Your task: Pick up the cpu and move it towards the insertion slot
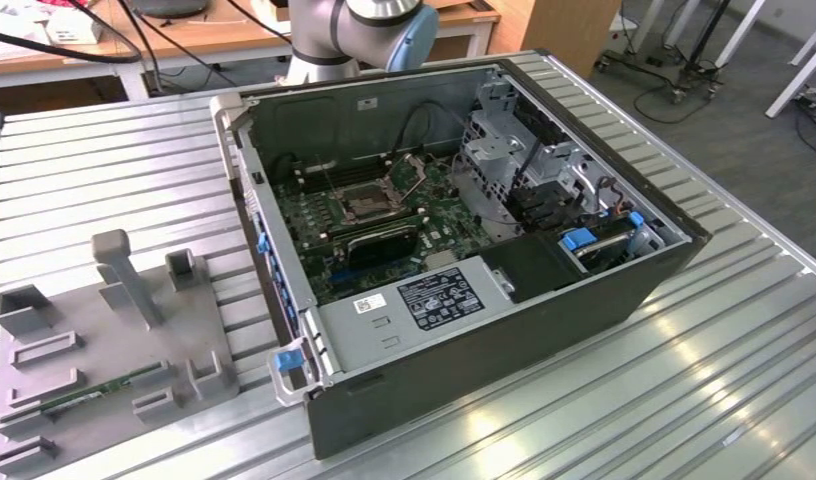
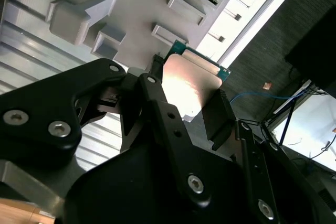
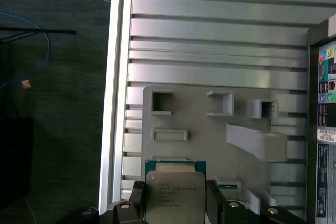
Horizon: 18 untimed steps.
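The cpu sits between the two black fingers of the gripper, pinched on two opposite edges. Its pale metal face is turned toward the first wrist view, with a thin green rim showing along one edge. In the second wrist view the cpu shows as a pale square with a glare on it, and the gripper is closed down only as far as the chip's width, one finger pressed on each side.

Behind the chip in both wrist views lies the grey plastic tray, with its square recesses and raised blocks. In the second wrist view the chip looks lifted clear of it. The tray rests on the ribbed metal table, close to the table's edge, with dark floor beyond.

In the exterior view the tray lies on the table at the exterior view's left of the open computer case. A narrow green memory stick lies in the tray. The insertion slot is inside the case on the green board, a dark square in a silvery metal frame. It is well apart from the tray. The arm rises behind the case at the far side of the table.
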Each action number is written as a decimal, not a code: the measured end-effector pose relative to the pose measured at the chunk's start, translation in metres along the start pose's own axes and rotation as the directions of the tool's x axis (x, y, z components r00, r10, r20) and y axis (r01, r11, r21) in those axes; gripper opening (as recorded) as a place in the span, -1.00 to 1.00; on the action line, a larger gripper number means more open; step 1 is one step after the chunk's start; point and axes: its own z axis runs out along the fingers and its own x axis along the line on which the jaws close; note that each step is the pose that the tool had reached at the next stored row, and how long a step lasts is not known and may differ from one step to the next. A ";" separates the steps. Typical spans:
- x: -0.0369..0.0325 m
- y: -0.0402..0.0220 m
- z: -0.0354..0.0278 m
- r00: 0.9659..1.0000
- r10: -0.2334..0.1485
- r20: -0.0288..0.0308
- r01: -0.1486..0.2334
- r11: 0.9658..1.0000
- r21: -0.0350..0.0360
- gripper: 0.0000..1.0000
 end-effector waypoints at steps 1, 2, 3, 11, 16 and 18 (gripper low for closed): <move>0.0000 0.0000 -0.0014 1.000 0.000 0.000 0.000 1.000 0.000 0.09; 0.0000 0.0001 -0.0025 1.000 0.000 0.000 0.000 1.000 0.000 0.09; 0.0001 0.0001 -0.0032 1.000 0.000 0.000 0.000 1.000 0.000 0.09; -0.0007 0.0001 -0.0039 1.000 0.000 0.000 0.000 1.000 0.000 0.09; -0.0010 0.0001 -0.0039 1.000 0.000 0.000 0.000 1.000 0.000 0.09; -0.0014 0.0001 -0.0038 1.000 0.000 0.000 0.000 1.000 0.000 0.09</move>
